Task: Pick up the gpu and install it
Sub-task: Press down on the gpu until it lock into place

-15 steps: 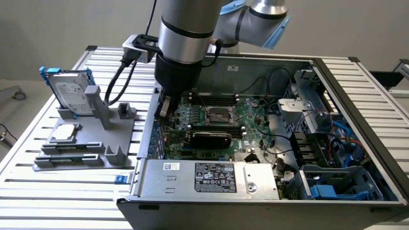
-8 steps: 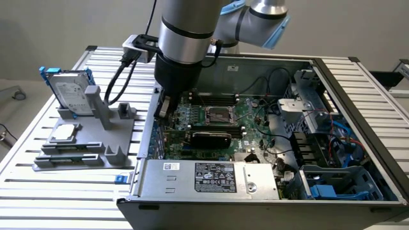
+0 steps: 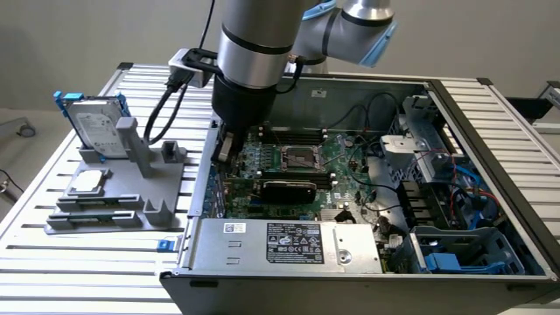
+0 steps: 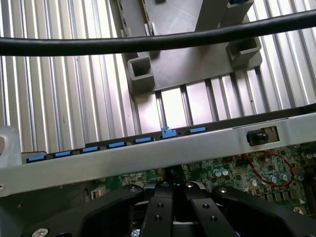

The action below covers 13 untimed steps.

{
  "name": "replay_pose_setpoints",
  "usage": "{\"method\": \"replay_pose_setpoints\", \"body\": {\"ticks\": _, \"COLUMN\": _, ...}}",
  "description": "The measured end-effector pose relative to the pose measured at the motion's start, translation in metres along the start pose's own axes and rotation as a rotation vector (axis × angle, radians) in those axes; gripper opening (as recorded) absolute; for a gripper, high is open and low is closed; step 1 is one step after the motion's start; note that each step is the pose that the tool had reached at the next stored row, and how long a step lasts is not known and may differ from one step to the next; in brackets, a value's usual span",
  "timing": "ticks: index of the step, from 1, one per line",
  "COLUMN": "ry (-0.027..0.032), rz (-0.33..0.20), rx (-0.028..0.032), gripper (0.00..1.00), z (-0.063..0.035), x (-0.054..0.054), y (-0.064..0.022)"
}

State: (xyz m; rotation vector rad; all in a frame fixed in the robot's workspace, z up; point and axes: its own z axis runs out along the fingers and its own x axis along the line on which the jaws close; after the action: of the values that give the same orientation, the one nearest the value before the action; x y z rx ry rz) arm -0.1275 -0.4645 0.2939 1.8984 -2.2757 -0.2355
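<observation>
Over ribbed metal table (image 3: 52, 262), inside open computer case (image 3: 490, 118), found gripper (image 3: 225, 149) low beside the case wall, jaws drawn narrow, almost together, nothing visible between. Saw gpu (image 3: 289, 191) near the jaws but apart from them, on the motherboard (image 3: 345, 174), seemingly seated in its slot. Judged install step as nearly finished, any further move needing care with the wall just beside the jaws.

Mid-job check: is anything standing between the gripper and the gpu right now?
Nothing visible does. The gripper hangs over the green motherboard in the open computer case. The gpu, a green card with a black rounded cooler cover, stands on that board toward the exterior view's right, with bare board between them.
</observation>
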Motion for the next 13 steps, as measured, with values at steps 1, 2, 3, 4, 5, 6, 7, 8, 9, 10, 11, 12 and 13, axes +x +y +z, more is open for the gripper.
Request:
{"method": "replay_pose_setpoints", "body": {"ticks": 1, "ry": -0.0005, "rz": 0.0, "rx": -0.0001, "gripper": 0.11, "z": -0.0003, "x": 0.0, "y": -0.0001}}
{"method": "replay_pose_setpoints", "body": {"ticks": 2, "ry": -0.0018, "rz": 0.0, "rx": 0.0001, "gripper": 0.11, "z": -0.0011, "x": 0.0, "y": -0.0002}}
{"method": "replay_pose_setpoints", "body": {"ticks": 3, "ry": -0.0026, "rz": 0.0, "rx": 0.0002, "gripper": 0.11, "z": -0.0029, "x": 0.0, "y": -0.0001}}
{"method": "replay_pose_setpoints", "body": {"ticks": 4, "ry": -0.0011, "rz": 0.0, "rx": -0.0004, "gripper": 0.11, "z": -0.0059, "x": 0.0, "y": 0.0001}}
{"method": "replay_pose_setpoints", "body": {"ticks": 5, "ry": -0.0005, "rz": 0.0, "rx": -0.0007, "gripper": 0.11, "z": -0.0087, "x": 0.0, "y": 0.0001}}
{"method": "replay_pose_setpoints", "body": {"ticks": 6, "ry": -0.0006, "rz": 0.0, "rx": -0.0006, "gripper": 0.11, "z": -0.0111, "x": 0.0, "y": -0.0002}}
{"method": "replay_pose_setpoints", "body": {"ticks": 7, "ry": -0.0003, "rz": 0.0, "rx": -0.0008, "gripper": 0.11, "z": -0.0132, "x": 0.0, "y": -0.0009}}
{"method": "replay_pose_setpoints", "body": {"ticks": 8, "ry": -0.0003, "rz": 0.0, "rx": -0.0007, "gripper": 0.11, "z": -0.0144, "x": -0.001, "y": -0.002}}
{"method": "replay_pose_setpoints", "body": {"ticks": 9, "ry": -0.0005, "rz": 0.0, "rx": -0.0006, "gripper": 0.11, "z": -0.015, "x": -0.001, "y": -0.0032}}
{"method": "replay_pose_setpoints", "body": {"ticks": 10, "ry": -0.0005, "rz": 0.0, "rx": -0.0001, "gripper": 0.11, "z": -0.0155, "x": -0.001, "y": -0.0043}}
{"method": "replay_pose_setpoints", "body": {"ticks": 11, "ry": -0.0007, "rz": 0.0, "rx": 0.0021, "gripper": 0.11, "z": -0.0159, "x": -0.001, "y": -0.0054}}
{"method": "replay_pose_setpoints", "body": {"ticks": 12, "ry": -0.0014, "rz": -0.001, "rx": 0.0065, "gripper": 0.11, "z": -0.0162, "x": -0.001, "y": -0.0067}}
{"method": "replay_pose_setpoints", "body": {"ticks": 13, "ry": -0.0023, "rz": -0.002, "rx": 0.0124, "gripper": 0.11, "z": -0.0164, "x": -0.002, "y": -0.0079}}
